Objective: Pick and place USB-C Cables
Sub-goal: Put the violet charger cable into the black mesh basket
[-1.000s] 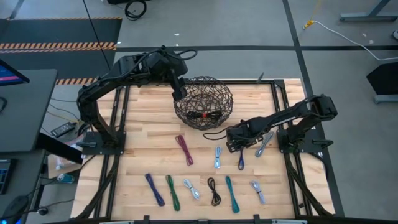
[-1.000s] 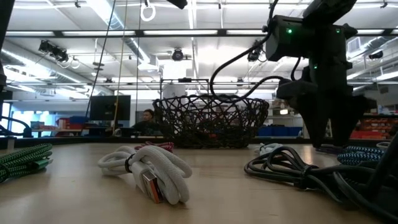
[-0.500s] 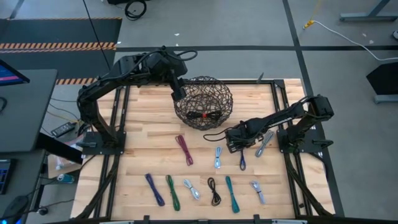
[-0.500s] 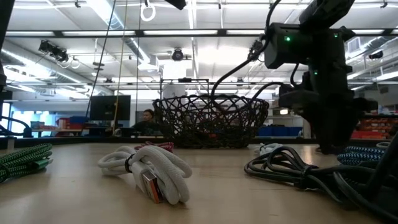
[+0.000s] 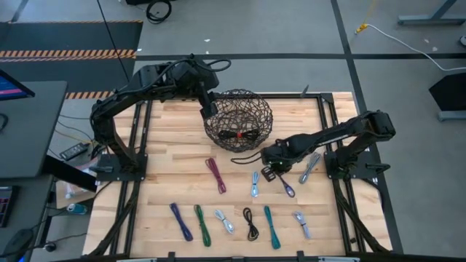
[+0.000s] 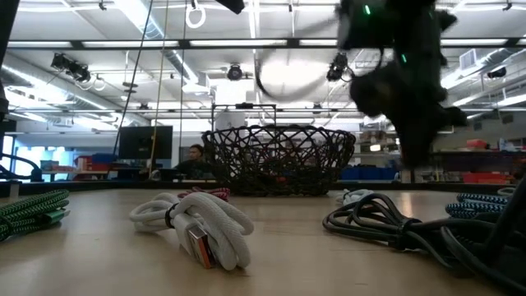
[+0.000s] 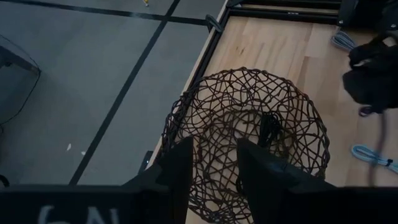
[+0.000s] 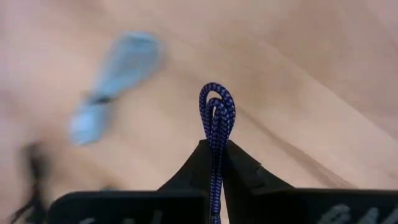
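My right gripper (image 5: 271, 172) (image 8: 214, 147) is shut on a purple USB-C cable (image 5: 285, 186) right of the table's middle. It shows blurred in the low view (image 6: 404, 99). My left gripper (image 5: 210, 110) (image 7: 219, 167) hangs open over the left rim of a dark wire basket (image 5: 239, 118), touching nothing. A black and red cable (image 5: 240, 135) lies in the basket. Other folded cables lie flat on the wood: magenta (image 5: 215, 175), light blue (image 5: 255, 183), silvery (image 5: 309, 167), and a near row with purple (image 5: 180, 220), green (image 5: 202, 223), black (image 5: 250, 223) and teal (image 5: 271, 226). My right gripper pinches the folded purple bundle (image 8: 216, 135) between its two fingers, which slant down from above. The cable runs along the fingers, and its looped end (image 8: 216, 102) sticks out past the fingertips. In the high view the loop (image 5: 290, 191) trails toward the near right. Whether it still touches the wood, I cannot tell.
Black frame rails (image 5: 325, 124) border the wooden table. In the low view a white cable bundle (image 6: 196, 227) and a black cable (image 6: 394, 227) lie close to the camera. The magenta and light blue cables lie between the basket and the near row of cables.
My right gripper has shut on the purple cable and risen with it, shifting a little toward the table's left. The cable, which lay straight on the wood, now slants away from the fingers toward the near right.
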Tool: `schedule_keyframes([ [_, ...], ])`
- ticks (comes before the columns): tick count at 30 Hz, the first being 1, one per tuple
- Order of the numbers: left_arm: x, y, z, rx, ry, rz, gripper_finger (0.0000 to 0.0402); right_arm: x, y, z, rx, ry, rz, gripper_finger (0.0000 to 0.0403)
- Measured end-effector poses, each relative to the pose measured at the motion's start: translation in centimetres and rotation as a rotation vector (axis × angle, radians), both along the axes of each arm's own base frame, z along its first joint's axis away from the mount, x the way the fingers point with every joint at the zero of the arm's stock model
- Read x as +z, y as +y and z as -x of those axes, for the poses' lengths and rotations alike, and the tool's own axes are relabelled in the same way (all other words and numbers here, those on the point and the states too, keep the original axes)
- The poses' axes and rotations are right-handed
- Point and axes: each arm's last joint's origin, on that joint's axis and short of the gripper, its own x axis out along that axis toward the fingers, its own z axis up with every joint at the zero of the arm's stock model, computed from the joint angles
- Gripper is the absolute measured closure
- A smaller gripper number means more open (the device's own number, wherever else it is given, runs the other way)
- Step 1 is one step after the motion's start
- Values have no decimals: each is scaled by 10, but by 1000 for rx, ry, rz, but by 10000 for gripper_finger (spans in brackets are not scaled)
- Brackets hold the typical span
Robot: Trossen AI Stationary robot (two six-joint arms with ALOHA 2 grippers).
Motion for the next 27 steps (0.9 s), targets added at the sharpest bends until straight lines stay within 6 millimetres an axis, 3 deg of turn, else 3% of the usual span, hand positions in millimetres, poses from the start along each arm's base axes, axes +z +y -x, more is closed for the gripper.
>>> schedule_keyframes([
  [8, -3, -1, 3, 1, 25, 48, 269, 120, 4, -28, 361, -448, 127, 385],
  [13, -4, -4, 2, -34, 23, 74, 269, 178, -13, -26, 550, -588, 284, 385],
  [18, -4, -4, 2, -37, 25, 72, 269, 201, -55, -15, 619, -564, 385, 385],
  [27, -4, -6, 2, -27, 20, 88, 269, 190, -144, -4, 643, -592, 350, 385],
])
